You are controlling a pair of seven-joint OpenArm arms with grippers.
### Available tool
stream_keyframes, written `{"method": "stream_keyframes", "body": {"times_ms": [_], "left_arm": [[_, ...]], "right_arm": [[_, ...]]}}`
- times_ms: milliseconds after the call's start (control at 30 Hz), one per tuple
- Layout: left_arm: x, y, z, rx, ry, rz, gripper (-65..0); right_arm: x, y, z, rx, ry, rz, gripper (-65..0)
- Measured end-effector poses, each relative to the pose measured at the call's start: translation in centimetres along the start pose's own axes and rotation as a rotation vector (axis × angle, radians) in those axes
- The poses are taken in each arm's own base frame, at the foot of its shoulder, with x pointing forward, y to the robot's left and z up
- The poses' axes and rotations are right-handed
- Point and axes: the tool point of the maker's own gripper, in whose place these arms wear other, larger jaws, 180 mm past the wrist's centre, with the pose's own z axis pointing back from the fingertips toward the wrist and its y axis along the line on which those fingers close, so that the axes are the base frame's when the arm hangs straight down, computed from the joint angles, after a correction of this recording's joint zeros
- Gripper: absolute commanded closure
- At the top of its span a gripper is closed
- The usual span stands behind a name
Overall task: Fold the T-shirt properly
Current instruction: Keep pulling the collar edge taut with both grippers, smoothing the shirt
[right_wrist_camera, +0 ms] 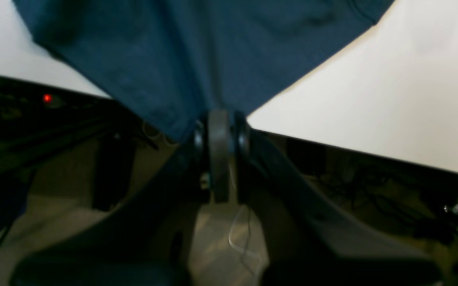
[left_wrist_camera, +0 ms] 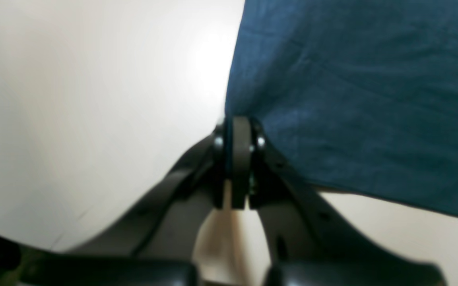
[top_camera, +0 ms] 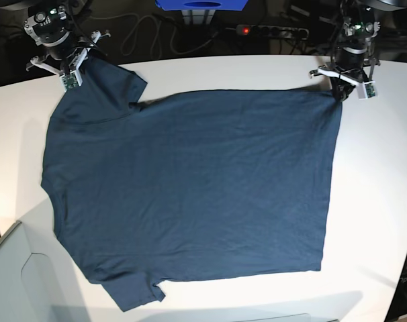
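Note:
The dark navy T-shirt point(top_camera: 190, 181) lies spread flat on the white table point(top_camera: 378, 221), neck end to the left and hem to the right in the base view. My left gripper point(top_camera: 339, 92) is shut on the far hem corner; in its wrist view the cloth point(left_wrist_camera: 352, 99) runs out of the closed left gripper point(left_wrist_camera: 237, 121). My right gripper point(top_camera: 78, 65) is shut on the far left corner by the upper sleeve point(top_camera: 119, 84); in the right wrist view the shirt point(right_wrist_camera: 213, 51) hangs from the right gripper point(right_wrist_camera: 220, 115) at the table's edge.
A power strip point(top_camera: 264, 30) with a red light and cables lies behind the table's far edge, next to a blue object point(top_camera: 203, 5). A grey box point(top_camera: 15, 282) stands at the near left corner. The lower sleeve point(top_camera: 133, 292) lies close to the near edge.

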Motion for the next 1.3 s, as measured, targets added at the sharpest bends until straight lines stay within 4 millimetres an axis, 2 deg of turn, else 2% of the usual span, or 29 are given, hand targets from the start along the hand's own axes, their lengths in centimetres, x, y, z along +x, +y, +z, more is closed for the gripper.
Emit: {"method": "stream_keyframes", "body": {"times_ms": [133,300,400,533,633,700,767,967,1033,1100,1167,1267,1300], "left_arm": [[-0.6,0.2,0.2,0.004,0.015,0.000,0.0],[-0.7,0.1,0.1,0.005,0.018,0.005,0.0],[-0.7,0.1,0.2,0.004,0.016,0.006,0.0],[-0.6,0.1,0.2,0.004,0.016,0.004,0.0],[-0.6,0.1,0.2,0.003,0.016,0.005,0.0],[-0.7,0.1,0.2,0.004,0.017,0.005,0.0],[-0.7,0.1,0.2,0.004,0.017,0.005,0.0],[-0.7,0.1,0.2,0.004,0.018,0.005,0.0],[-0.6,0.1,0.2,0.003,0.016,0.005,0.0],[-0.7,0.1,0.2,0.003,0.017,0.004,0.0],[-0.7,0.1,0.2,0.004,0.017,0.005,0.0],[-0.7,0.1,0.2,0.004,0.016,0.006,0.0],[-0.7,0.1,0.2,0.004,0.016,0.006,0.0]], "right_arm": [[-0.9,0.5,0.4,0.013,0.007,0.002,-0.1],[0.0,1.0,0.1,0.027,-0.020,0.006,-0.9],[0.4,2.0,-0.1,0.055,-0.028,0.011,-8.9],[1.2,1.5,-0.5,0.044,-0.048,0.010,-23.6],[0.5,1.7,-0.9,0.053,-0.028,0.001,-34.4],[0.4,1.5,-1.3,0.051,-0.025,-0.003,-38.2],[0.3,1.5,-2.0,0.058,-0.021,-0.016,-39.3],[-2.2,1.6,-3.5,0.084,0.054,-0.029,-39.1],[-2.1,1.5,-3.7,0.083,0.055,-0.034,-37.6],[-2.1,1.3,-3.8,0.087,0.052,-0.029,-31.1],[-2.2,1.1,-3.8,0.086,0.057,-0.019,-20.3],[-2.2,1.1,-3.8,0.087,0.053,-0.021,-0.2],[-2.1,1.1,-3.8,0.085,0.049,-0.022,0.0]]}}
